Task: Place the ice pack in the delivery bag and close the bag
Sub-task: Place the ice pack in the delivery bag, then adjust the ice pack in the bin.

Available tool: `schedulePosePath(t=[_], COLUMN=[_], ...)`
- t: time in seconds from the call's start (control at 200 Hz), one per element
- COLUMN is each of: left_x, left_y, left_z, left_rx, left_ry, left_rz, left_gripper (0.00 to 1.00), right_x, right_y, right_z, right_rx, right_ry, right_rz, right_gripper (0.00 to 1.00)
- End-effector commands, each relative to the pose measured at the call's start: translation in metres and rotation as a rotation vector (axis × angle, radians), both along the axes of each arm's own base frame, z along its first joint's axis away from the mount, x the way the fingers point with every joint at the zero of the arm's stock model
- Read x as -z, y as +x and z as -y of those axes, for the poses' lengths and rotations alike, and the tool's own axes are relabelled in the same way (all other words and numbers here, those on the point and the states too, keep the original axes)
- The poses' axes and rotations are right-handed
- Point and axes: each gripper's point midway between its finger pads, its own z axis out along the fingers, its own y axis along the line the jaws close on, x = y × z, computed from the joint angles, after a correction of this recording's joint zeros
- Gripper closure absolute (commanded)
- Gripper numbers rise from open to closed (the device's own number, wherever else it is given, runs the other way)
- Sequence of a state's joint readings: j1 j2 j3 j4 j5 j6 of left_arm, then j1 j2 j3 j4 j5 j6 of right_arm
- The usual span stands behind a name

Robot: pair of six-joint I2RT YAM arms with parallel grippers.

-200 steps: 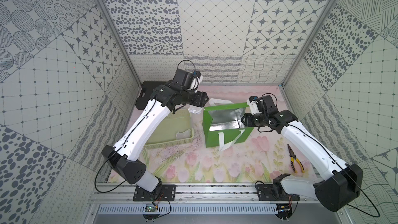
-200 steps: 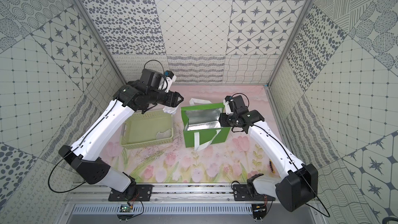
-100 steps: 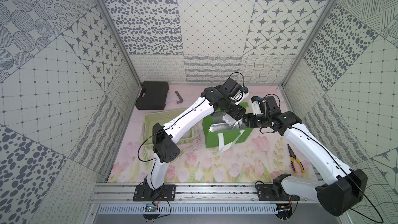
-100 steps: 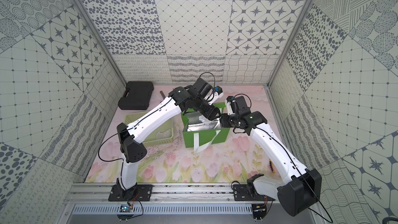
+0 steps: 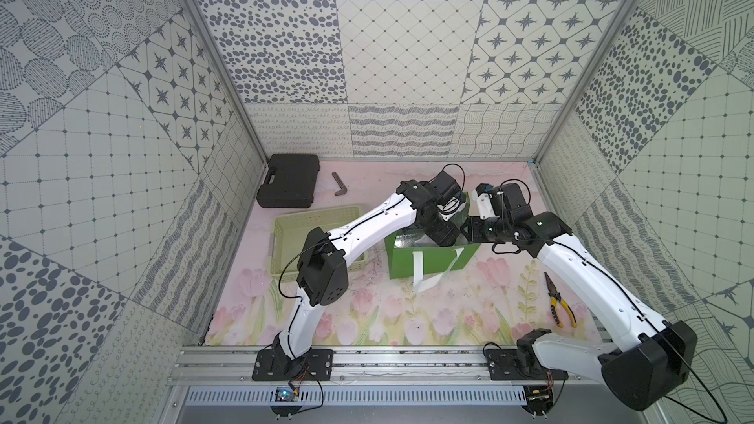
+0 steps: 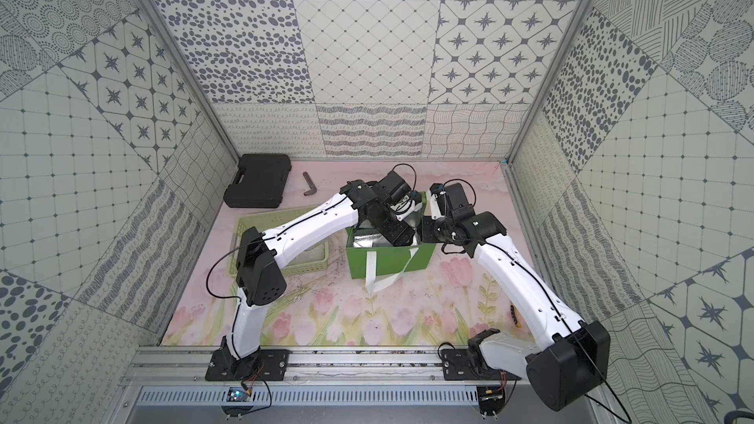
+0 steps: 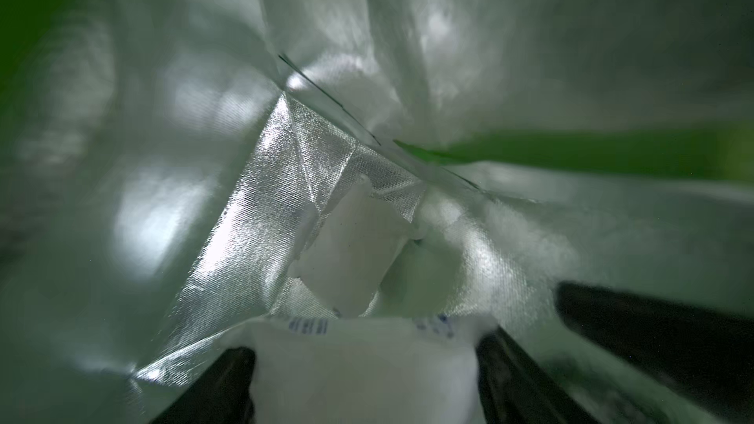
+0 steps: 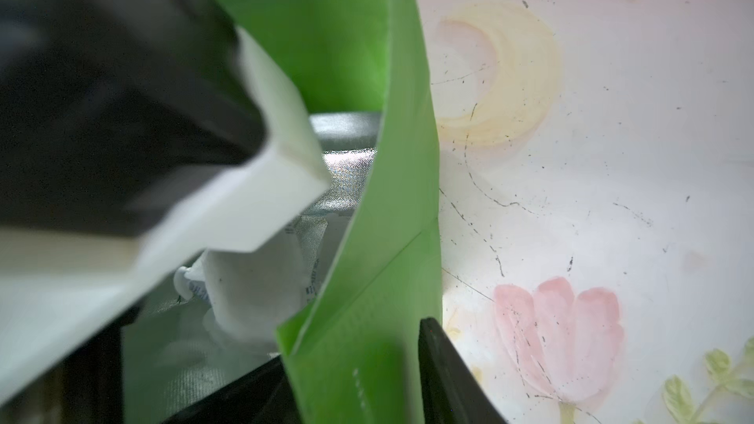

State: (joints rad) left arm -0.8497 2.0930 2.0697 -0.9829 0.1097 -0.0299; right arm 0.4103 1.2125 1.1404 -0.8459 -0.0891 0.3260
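L tool (image 7: 365,346) pinches ice pack (image 7: 363,373) low inside delivery bag (image 5: 424,265), mid counter (image 5: 408,320) twd far edge; R tool (image 8: 347,360) clamps bag's side wall. Pack looks soft, floppy, prob. slick: grip across middle, not a corner.

Floral mat (image 5: 367,320) carries black case (image 5: 289,186), L-shaped key (image 5: 339,183), basket (image 5: 316,214), delivery bag (image 5: 399,265) just beside it, pliers (image 5: 561,305) apart at right.

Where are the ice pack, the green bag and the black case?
ice pack (image 7: 363,373), left wrist view, middle of the white pouch
delivery bag (image 5: 435,263), in a top view, its green front wall
black case (image 5: 290,187), in a top view, middle of its lid
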Motion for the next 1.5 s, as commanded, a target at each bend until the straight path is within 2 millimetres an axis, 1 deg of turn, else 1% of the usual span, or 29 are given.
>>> schedulePosePath(t=[0.0, 0.08, 0.13, 0.21, 0.265, 0.36, 0.4, 0.475, 0.53, 0.58, 0.67, 0.755, 0.85, 0.975, 1.02, 1.106, 1.241, 1.296, 1.361, 1.496], left_x=[-0.058, -0.087, -0.102, -0.119, -0.126, -0.132, -0.132, -0.132, -0.129, -0.121, -0.096, -0.058, -0.016, 0.026, 0.040, 0.060, 0.087, 0.096, 0.104, 0.116], left_y=[0.008, 0.008, 0.005, 0.004, 0.002, 0.003, 0.005, 0.002, 0.000, -0.003, -0.010, -0.020, -0.030, -0.031, -0.029, -0.023, -0.011, -0.009, -0.005, 0.004], left_z=[-0.005, -0.015, -0.024, -0.044, -0.062, -0.102, -0.122, -0.155, -0.179, -0.203, -0.242, -0.272, -0.294, -0.315, -0.318, -0.323, -0.314, -0.306, -0.302, -0.290], left_rx=[-0.073, -0.120, -0.143, -0.207, -0.263, -0.388, -0.455, -0.543, -0.619, -0.694, -0.819, -0.891, -0.915, -0.906, -0.894, -0.875, -0.791, -0.746, -0.720, -0.662], left_ry=[-0.084, -0.123, -0.146, -0.154, -0.150, -0.143, -0.140, -0.164, -0.172, -0.180, -0.173, -0.099, -0.004, 0.103, 0.133, 0.175, 0.204, 0.196, 0.198, 0.167], left_rz=[0.124, 0.165, 0.183, 0.199, 0.194, 0.183, 0.178, 0.170, 0.173, 0.160, 0.109, 0.047, -0.035, -0.094, -0.120, -0.151, -0.203, -0.241, -0.256, -0.285], left_gripper=[0.10, 0.01, 0.01, 0.01, 0.01, 0.01, 0.01, 0.01, 0.01, 0.01, 0.01, 0.02, 0.04, 0.06, 0.07, 0.04, 0.02, 0.03, 0.02, 0.01], right_x=[-0.006, -0.008, -0.009, -0.010, -0.011, -0.012, -0.011, -0.010, -0.009, -0.008, -0.008, -0.008, -0.009, -0.009, -0.007, -0.007, -0.007, -0.007, -0.006, -0.004], right_y=[0.005, 0.006, 0.007, 0.007, 0.008, 0.009, 0.009, 0.010, 0.011, 0.011, 0.012, 0.012, 0.013, 0.011, 0.010, 0.009, 0.007, 0.007, 0.006, 0.005], right_z=[-0.004, -0.005, -0.006, -0.007, -0.007, -0.009, -0.009, -0.011, -0.012, -0.013, -0.014, -0.016, -0.016, -0.015, -0.015, -0.014, -0.014, -0.013, -0.012, -0.010], right_rx=[-0.005, -0.009, -0.011, -0.012, -0.015, -0.022, -0.024, -0.030, -0.034, -0.034, -0.037, -0.040, -0.039, -0.039, -0.038, -0.034, -0.032, -0.029, -0.026, -0.025], right_ry=[0.020, 0.021, 0.022, 0.025, 0.026, 0.028, 0.027, 0.027, 0.029, 0.030, 0.037, 0.041, 0.042, 0.043, 0.044, 0.047, 0.049, 0.046, 0.042, 0.035], right_rz=[0.028, 0.032, 0.035, 0.036, 0.036, 0.038, 0.036, 0.031, 0.028, 0.025, 0.022, 0.021, 0.024, 0.023, 0.018, 0.015, 0.017, 0.017, 0.015, 0.013], right_gripper=[0.60, 0.60, 0.60, 0.60, 0.60, 0.60, 0.60, 0.60, 0.60, 0.60, 0.60, 0.60, 0.60, 0.60, 0.60, 0.60, 0.60, 0.60, 0.60, 0.60])
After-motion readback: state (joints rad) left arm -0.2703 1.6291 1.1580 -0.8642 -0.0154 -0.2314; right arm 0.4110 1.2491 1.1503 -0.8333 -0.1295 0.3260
